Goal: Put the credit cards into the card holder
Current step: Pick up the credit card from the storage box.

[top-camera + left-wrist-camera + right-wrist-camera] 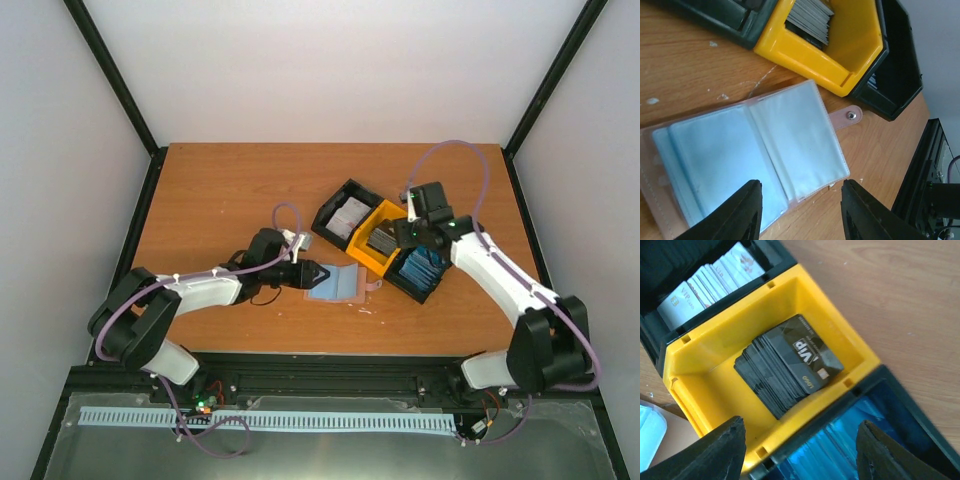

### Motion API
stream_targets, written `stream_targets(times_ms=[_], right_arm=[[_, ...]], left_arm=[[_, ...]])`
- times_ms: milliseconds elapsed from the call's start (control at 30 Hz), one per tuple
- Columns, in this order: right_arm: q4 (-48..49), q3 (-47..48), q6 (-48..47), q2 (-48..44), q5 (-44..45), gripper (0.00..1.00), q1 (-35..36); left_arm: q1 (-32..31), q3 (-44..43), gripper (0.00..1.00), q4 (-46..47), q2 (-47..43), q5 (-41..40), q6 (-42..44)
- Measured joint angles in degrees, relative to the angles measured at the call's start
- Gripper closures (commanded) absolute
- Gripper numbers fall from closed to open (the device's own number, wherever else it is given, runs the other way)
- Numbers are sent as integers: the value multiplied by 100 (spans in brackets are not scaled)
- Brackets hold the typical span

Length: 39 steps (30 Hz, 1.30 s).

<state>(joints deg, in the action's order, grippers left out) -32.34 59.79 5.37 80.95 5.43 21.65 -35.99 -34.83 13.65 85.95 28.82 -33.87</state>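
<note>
Cards [790,367] lie stacked in the yellow bin [720,335] under the wide, empty right tool [800,440], which should pinch only the top one; the half-open, empty left tool [801,186] waits over the card holder [790,135] beside that bin.

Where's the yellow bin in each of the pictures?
Top external: the yellow bin sits right of centre, between the black bins.
Left wrist: top middle, beyond the open card holder.
Right wrist: it fills the middle.
Shared landmark: the dark grey cards stacked inside it show in all three views.
</note>
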Motion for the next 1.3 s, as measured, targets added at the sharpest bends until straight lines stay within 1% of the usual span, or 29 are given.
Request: stream_targets(times_ms=[100, 200, 300, 467, 633, 733, 833, 1033, 1133, 1233, 1300], right_arm=[[-2, -125, -332, -442, -192, 38, -240], [15, -44, -632, -415, -544, 38, -249], [33, 208, -890, 85, -892, 38, -238], [72, 323, -1147, 857, -1062, 38, -238], [98, 505, -1202, 1331, -1062, 36, -238], [11, 846, -1268, 1578, -1108, 37, -238], [-74, 1250, -1438, 1851, -1126, 37, -238], [-326, 1530, -1860, 2374, -890, 37, -238], [-483, 1722, -2020, 2629, -723, 41, -238], [-603, 1993, -2135, 2885, -590, 54, -238], [-669, 2199, -2181, 3058, -527, 55, -238]], left_arm=[[-9, -216, 51, -238, 9, 39, 114], [-9, -444, 49, -507, 13, 81, 208], [-9, -632, 47, -708, 13, 103, 262], [-9, -719, 44, -1012, -59, 33, 334], [-9, -911, 32, -1484, -101, -356, 479], [33, -949, 30, -1668, -236, -669, 597], [219, -949, 29, -1735, -404, -894, 667], [721, -949, 29, -1810, -455, -1412, 901], [776, -957, 29, -1884, -450, -1635, 988], [776, -1029, 30, -2002, -396, -1784, 1049], [776, -1108, 30, -2052, -328, -1825, 1067]])
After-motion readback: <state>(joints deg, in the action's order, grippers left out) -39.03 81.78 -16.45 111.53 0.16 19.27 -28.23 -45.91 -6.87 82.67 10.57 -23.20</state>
